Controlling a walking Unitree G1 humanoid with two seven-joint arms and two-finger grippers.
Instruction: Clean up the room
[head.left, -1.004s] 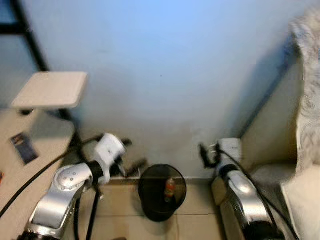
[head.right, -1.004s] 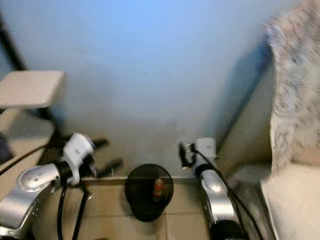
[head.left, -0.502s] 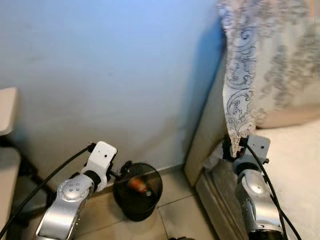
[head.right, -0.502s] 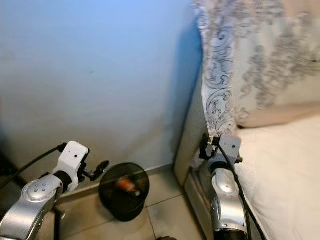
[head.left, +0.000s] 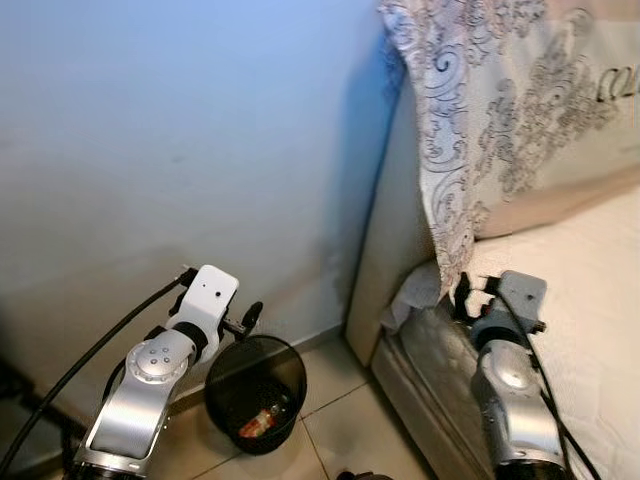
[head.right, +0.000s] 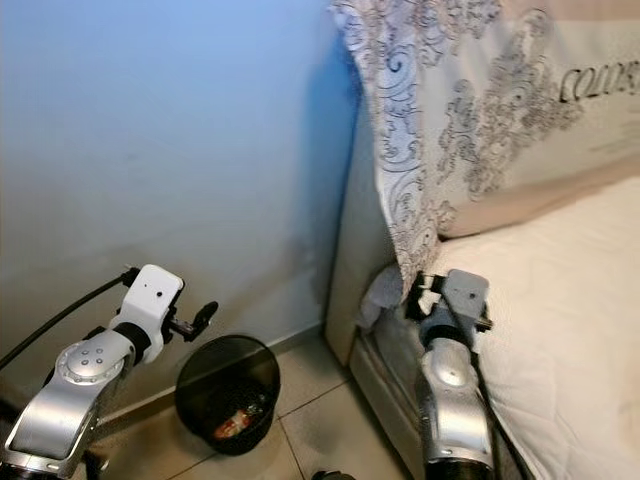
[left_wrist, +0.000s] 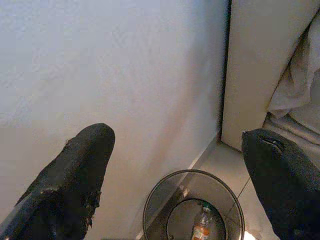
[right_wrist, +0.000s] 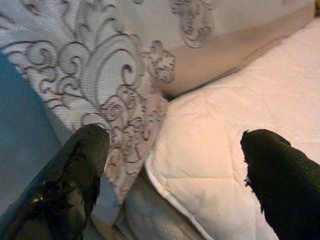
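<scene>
A black mesh waste bin (head.left: 255, 393) stands on the tiled floor against the blue wall, left of the bed. A small bottle with an orange label (head.left: 258, 423) lies at its bottom, also seen as the bottle (left_wrist: 201, 231) in the left wrist view. My left gripper (left_wrist: 177, 137) hovers above the bin near the wall, open and empty. My right gripper (right_wrist: 175, 137) is open and empty too, held over the mattress (head.left: 590, 260) edge near the patterned cloth (head.left: 500, 110).
The bed frame (head.left: 400, 380) runs along the right of the bin, with a crumpled white sheet corner (head.left: 415, 290) tucked at its head. A black cable (head.left: 90, 360) trails from my left arm. Tiled floor (head.left: 330, 430) lies between bin and bed.
The whole view has swung to the right: the side table has left the picture and the bed has come in. The bottle now lies low in the bin. Both grippers stay open.
</scene>
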